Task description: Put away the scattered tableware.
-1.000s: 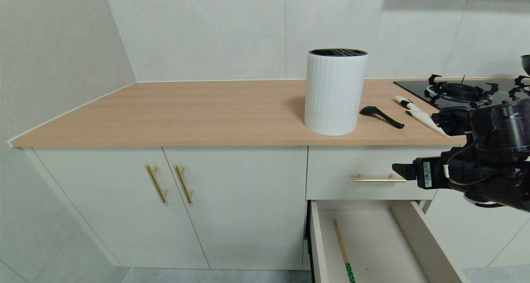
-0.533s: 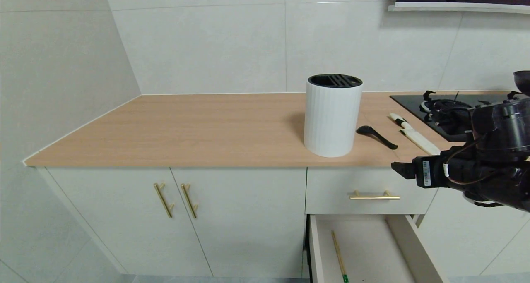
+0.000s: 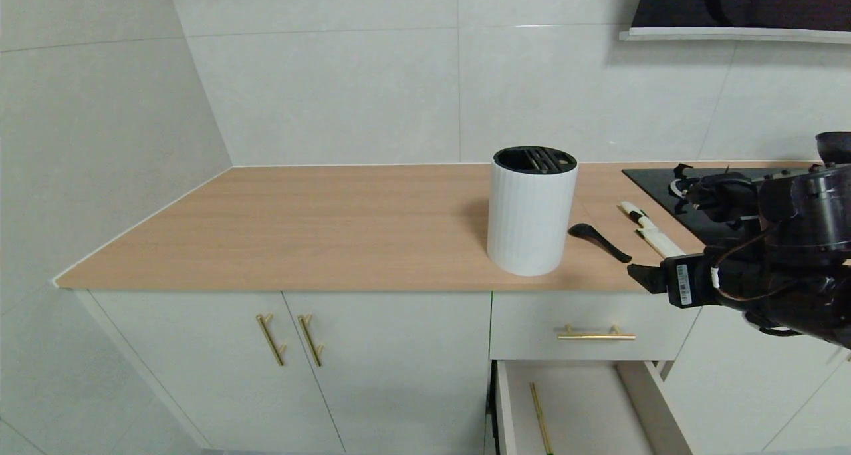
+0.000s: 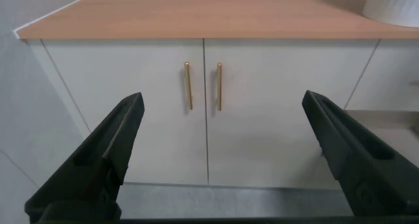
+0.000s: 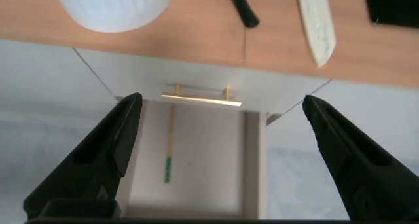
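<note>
Spoon point(image 3: 598, 241) and knife point(image 3: 651, 234) lie on counter point(image 3: 332, 229) beside holder point(image 3: 530, 219), above open drawer point(image 3: 648, 408). Probably light, stiff, slippery; best pinched mid-handle, away from blade. Left gripper point(image 4: 222, 99) and right gripper point(image 5: 222, 101) are spread, empty.

Head overlooks counter point(image 3: 332, 229); left wrist faces cabinet doors point(image 4: 203, 119); right wrist overhead shares drawer point(image 5: 209, 165).

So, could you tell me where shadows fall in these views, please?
Head view: the holder casts a soft shadow leftward on the counter. Left wrist view: that shadow shows as a dark patch beside the holder. Right wrist view: even light, no hard shadows.
</note>
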Robot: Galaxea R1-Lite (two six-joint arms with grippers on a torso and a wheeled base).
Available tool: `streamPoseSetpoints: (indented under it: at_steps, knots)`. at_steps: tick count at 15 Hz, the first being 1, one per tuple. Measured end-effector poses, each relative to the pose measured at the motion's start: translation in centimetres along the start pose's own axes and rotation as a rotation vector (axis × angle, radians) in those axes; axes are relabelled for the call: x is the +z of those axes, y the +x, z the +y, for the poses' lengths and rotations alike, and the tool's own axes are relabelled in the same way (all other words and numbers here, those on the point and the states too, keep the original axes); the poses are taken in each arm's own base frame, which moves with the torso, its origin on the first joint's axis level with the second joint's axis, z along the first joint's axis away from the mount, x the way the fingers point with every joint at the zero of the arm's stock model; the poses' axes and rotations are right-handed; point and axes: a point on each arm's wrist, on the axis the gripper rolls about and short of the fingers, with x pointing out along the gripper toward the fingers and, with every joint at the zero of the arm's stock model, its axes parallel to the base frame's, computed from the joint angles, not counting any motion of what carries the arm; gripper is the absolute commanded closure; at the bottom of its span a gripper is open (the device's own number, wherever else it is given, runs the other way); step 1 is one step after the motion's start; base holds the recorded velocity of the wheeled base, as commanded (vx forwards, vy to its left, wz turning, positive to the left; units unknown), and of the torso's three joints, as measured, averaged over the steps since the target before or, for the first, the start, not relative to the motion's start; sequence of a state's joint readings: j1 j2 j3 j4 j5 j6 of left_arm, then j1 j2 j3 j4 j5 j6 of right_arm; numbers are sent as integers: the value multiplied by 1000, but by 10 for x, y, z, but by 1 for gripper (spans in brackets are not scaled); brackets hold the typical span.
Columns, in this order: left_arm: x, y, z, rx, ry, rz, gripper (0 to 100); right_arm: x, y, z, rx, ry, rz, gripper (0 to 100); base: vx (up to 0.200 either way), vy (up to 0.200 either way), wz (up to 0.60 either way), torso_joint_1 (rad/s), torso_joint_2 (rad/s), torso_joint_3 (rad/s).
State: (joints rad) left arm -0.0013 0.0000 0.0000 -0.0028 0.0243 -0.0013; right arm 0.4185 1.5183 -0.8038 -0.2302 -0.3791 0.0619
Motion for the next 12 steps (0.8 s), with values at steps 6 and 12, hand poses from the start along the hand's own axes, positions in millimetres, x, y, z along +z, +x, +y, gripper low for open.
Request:
streamPoseSetpoints:
  at_steps: [6,12]
  knots:
    - [0,0,0,0,0,0,0,10,4,-15,75,-4,-44,0,0,0,0,0,0,0]
    - [0,0,0,0,0,0,0,44,48,-43,129,-23,-89,0,0,0,0,0,0,0]
